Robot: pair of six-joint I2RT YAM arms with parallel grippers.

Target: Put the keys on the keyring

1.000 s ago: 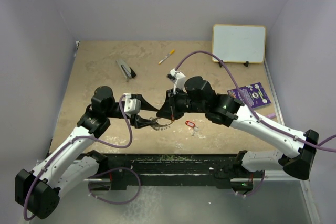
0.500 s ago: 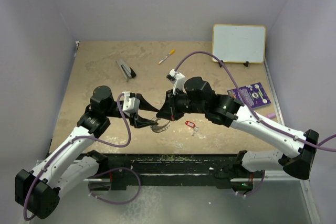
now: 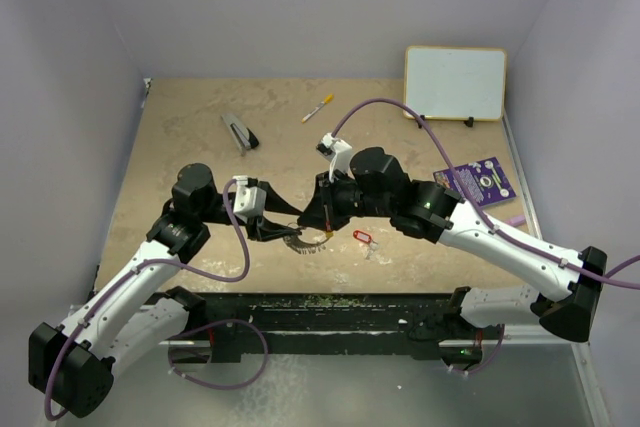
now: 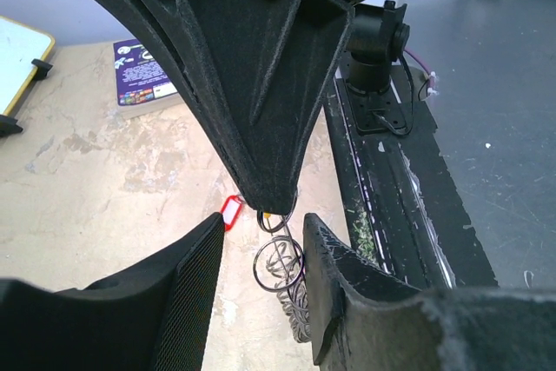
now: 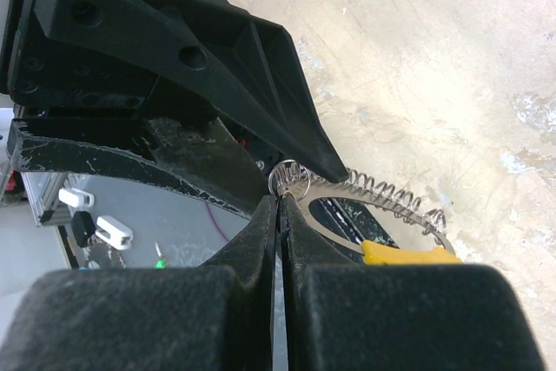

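1. Top view: left gripper (image 3: 280,234) and right gripper (image 3: 325,230) meet tip to tip over the near middle of the table (image 3: 190,137). The keyring (image 3: 305,242) sits between them, right at the left tips.
2. The keys (image 3: 364,239), with their red tag, lie flat on the table just right of the right gripper. They're apart from the keyring and nothing touches them.
3. Only the top view shows the marker pen (image 3: 318,107) and the grey-black tool (image 3: 239,133), both well back. It also shows the whole whiteboard (image 3: 455,84) at back right and the purple booklet (image 3: 480,180) at the right edge.
4. Left wrist view: the left fingers (image 4: 174,301) stand apart, with small wire loops of the keyring in the gap. No pad contact is visible, so I can't tell if it's gripping. The right gripper's tip comes down onto the top loop, and the red tag shows just behind it.
5. Right wrist view: the right fingers (image 5: 261,241) are pressed fully together, tips against a small loop. I can't tell if the wire is nipped. Only this view shows the coil of silver pieces and the yellow segment (image 5: 408,254) clearly. The keys are out of this frame.
6. Writing: the booklet cover has print, too small to read. The whiteboard face is blank white.
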